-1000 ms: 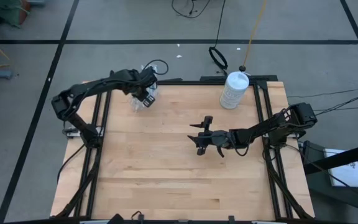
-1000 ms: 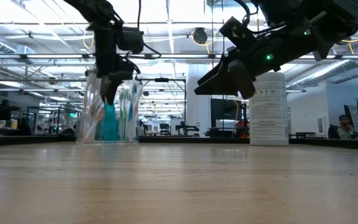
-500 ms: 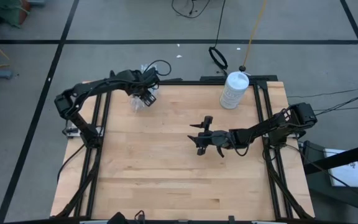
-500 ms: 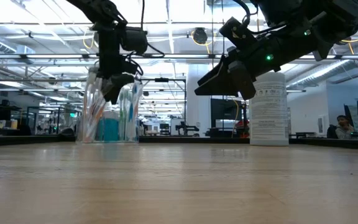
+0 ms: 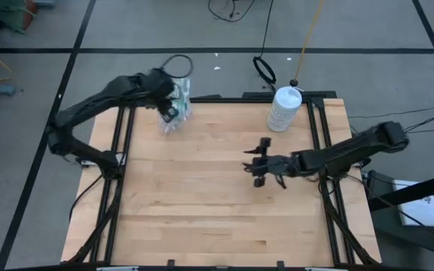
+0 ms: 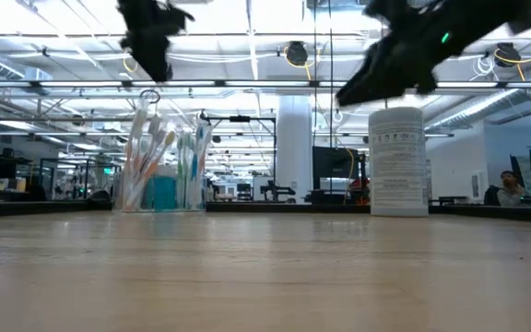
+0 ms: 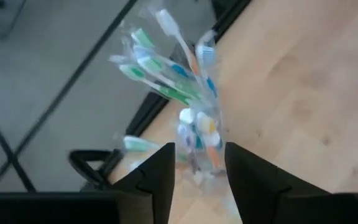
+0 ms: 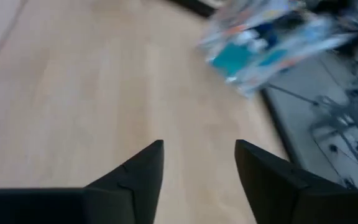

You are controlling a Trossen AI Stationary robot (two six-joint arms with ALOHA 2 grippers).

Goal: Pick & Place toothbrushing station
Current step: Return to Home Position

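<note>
left gripper (image 7: 196, 177): jaws apart, empty, high over clear cup (image 6: 203, 184) of toothbrushes (image 7: 160, 89) | right gripper (image 8: 199, 167): jaws apart, empty, over table (image 5: 187, 207) centre | white bottle (image 5: 283, 110): upright, far edge

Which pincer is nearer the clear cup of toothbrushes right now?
Left. The left pincer hangs open right above the clear cup; the right pincer is open over the table's middle, well apart from it.

The left arm (image 5: 96, 108) and right arm (image 5: 346, 153): matte black, slim, jointed. The left pincer (image 7: 199, 160) and right pincer (image 8: 199, 154): two flat, dark, wedge-shaped fingers each. A green light (image 6: 445, 38) behind the right pincer.
</note>
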